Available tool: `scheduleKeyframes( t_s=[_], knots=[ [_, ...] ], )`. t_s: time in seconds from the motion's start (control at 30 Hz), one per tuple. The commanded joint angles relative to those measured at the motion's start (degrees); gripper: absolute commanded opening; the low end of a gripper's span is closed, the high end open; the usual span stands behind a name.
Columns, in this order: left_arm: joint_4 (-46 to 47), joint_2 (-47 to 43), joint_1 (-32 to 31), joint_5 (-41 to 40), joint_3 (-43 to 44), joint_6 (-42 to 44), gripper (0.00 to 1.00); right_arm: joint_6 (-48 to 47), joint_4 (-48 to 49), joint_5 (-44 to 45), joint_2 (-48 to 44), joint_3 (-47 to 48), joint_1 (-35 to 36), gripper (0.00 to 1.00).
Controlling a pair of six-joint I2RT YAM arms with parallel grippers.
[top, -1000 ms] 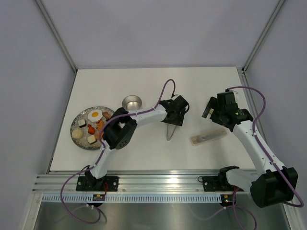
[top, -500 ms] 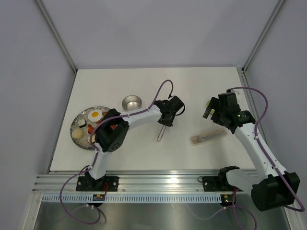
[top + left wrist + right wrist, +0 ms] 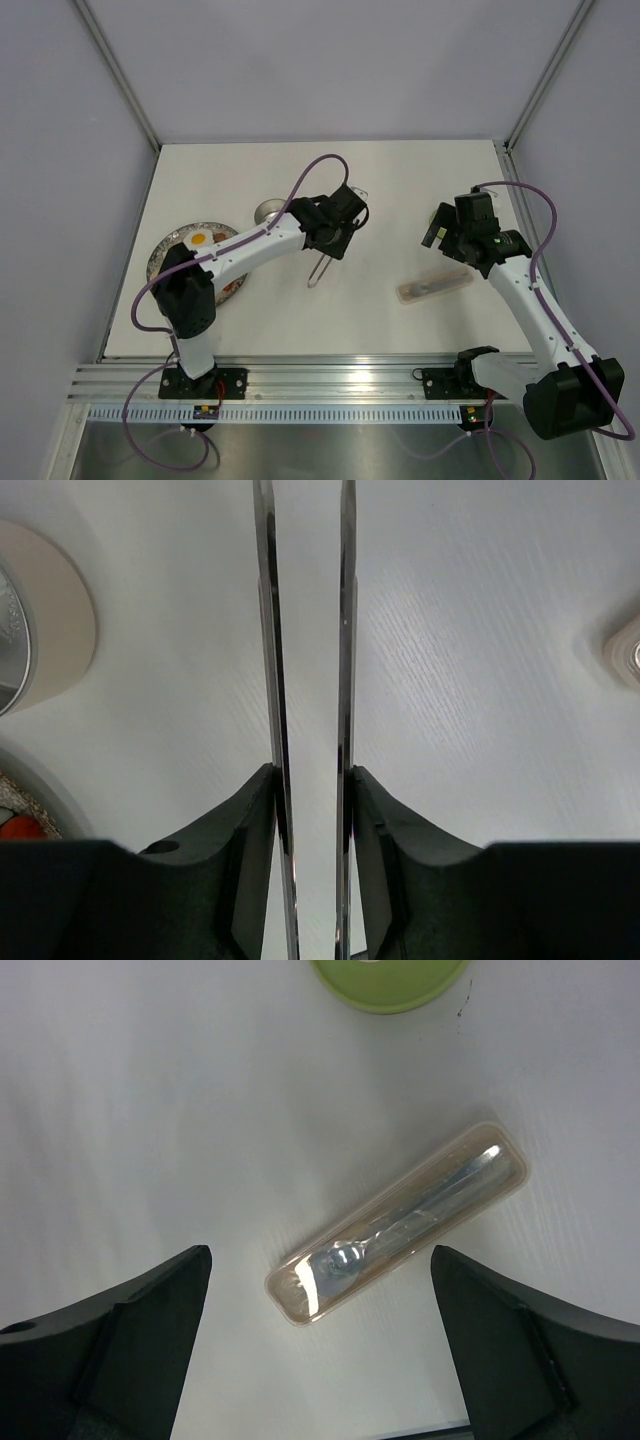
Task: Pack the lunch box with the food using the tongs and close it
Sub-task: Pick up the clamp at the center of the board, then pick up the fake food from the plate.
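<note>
Gripping long thin silver metal tongs, left gripper pinches both slim arms between black fingers; arms near parallel, narrow gap. Tongs run from gripper toward near edge of white table. Small round shiny steel tin just left of gripper, lid off. Speckled grey plate with white-and-yellow toy fried egg further left. Right gripper spread wide, holding nothing, above long translucent plastic case; pale green round lid near case.

Top camera looked down from behind the arms on the whole table, left wrist camera ran close along the tongs, right wrist camera faced down at the case, both also in top view.
</note>
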Motion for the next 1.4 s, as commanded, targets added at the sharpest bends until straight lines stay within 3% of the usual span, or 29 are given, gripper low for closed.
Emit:
scheduleKeyframes(
  t_s=[0.0,0.53,0.8,1.0,1.3,1.37],
  knots=[
    [-0.1,-2.2,0.1,2.5,-1.9,1.6,0.37,-0.1,1.4,-0.8,0.1,1.4,-0.3,1.0],
    [-0.3,-3.7,0.2,2.6,-2.1,0.0,0.39,-0.2,1.1,-1.1,-0.3,0.8,-0.3,0.99],
    [-5.0,-15.7,1.4,-2.1,-4.9,-2.2,0.41,-1.6,0.1,1.9,-1.6,-0.3,-0.3,0.99],
    [-11.8,-27.0,6.1,-2.9,-8.9,-5.2,0.41,-2.0,0.4,1.3,-1.9,-1.0,-0.3,1.0],
    [-22.4,-37.6,22.2,-5.3,-13.6,-13.1,0.41,-2.6,1.1,-1.7,-1.8,0.0,-0.3,1.0],
    [-23.8,-39.5,23.2,-6.3,-14.4,-15.1,0.41,-2.5,1.1,-2.2,-2.2,-0.2,-0.3,0.99]
  ],
)
